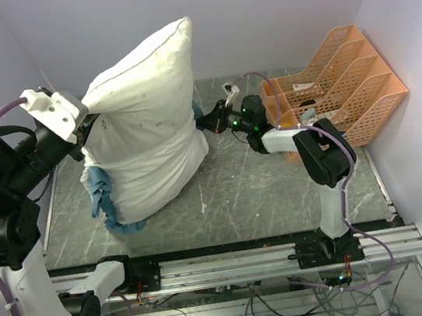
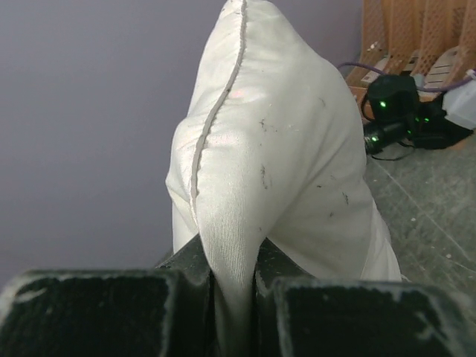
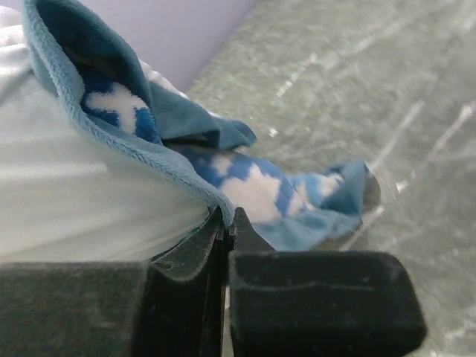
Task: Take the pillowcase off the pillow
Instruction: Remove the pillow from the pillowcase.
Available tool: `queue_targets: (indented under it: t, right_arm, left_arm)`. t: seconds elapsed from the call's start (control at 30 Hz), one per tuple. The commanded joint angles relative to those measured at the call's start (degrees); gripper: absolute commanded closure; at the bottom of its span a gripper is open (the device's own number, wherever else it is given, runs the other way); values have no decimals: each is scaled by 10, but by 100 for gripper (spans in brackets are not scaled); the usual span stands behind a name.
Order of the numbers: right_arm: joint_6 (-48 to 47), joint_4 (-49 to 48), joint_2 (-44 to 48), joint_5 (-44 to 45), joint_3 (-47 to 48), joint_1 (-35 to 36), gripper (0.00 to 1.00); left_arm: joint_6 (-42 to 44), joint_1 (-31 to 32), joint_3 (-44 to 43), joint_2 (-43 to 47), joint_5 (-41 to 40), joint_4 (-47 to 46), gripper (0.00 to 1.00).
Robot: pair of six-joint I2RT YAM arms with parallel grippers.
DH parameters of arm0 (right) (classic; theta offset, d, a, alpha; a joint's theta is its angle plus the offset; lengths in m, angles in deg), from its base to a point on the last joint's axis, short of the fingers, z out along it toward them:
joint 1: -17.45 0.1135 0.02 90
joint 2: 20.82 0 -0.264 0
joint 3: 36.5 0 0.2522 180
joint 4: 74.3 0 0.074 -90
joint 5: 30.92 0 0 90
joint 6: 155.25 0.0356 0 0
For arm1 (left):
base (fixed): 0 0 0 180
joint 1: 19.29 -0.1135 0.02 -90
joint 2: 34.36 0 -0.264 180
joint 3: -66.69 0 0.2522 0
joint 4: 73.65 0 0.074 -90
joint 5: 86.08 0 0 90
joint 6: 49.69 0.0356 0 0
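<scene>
Soft, even light; sheen on the pillow [image 2: 297, 149], streaky glare on the table [image 3: 387, 89]; wrist views' bottoms blurred.

The pillow [image 1: 146, 88] is covered in finely woven off-white cloth with a faint sheen, corded along the seam. The pillowcase [image 3: 253, 182] is made of soft matt fabric, printed blue and white, with a fuzzy teal edge. The fingers [image 3: 320, 297] are finished in matt, slightly grainy black. The tabletop [image 1: 278, 188] is shown as grey, stone-like and scuffed. The trays [image 1: 350, 83] are moulded in orange latticed plastic.
</scene>
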Motion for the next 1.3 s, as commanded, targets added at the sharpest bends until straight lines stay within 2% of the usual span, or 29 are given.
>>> queue_targets:
  t: [0.0,0.2,0.33,0.43,0.5,0.57,0.63,0.67,0.83,0.97,1.07,1.17,1.27]
  right_arm:
    - [-43,93,-59,164,-49,5,100]
    - [-110,143,-107,251,-74,79,100]
    - [-115,158,-107,301,-97,105,100]
    - [-108,169,-63,344,-128,96,100]
    - [-124,164,27,358,-146,88,98]
    - [-169,161,126,352,-146,87,84]
    - [-222,192,209,326,-106,87,50]
    - [-251,227,242,309,-67,88,41]
    - [-355,321,331,205,87,95,14]
    - [-393,372,372,155,155,101,7]
    - [-445,378,380,136,200,148,5]
    - [-533,448,336,135,298,229,4]
    - [-587,524,279,103,399,265,4]
  left_arm:
    - [-1,-4,-3,31,-72,-154,93]
    - [-10,-4,2,36,-115,-201,93]
    - [-28,-3,6,38,-134,-238,93]
    - [-42,-4,12,41,-148,-270,93]
    - [-46,-3,18,41,-149,-276,93]
    - [-49,-4,19,37,-128,-258,93]
    - [-63,-4,22,30,-94,-228,93]
    - [-69,-4,27,25,-70,-211,93]
    - [-113,-4,74,20,-1,-191,93]
    - [-116,-3,91,11,12,-186,93]
    - [-114,-4,92,-2,29,-173,93]
    - [-128,-4,98,-12,62,-163,93]
    - [-132,-4,101,-20,95,-150,93]
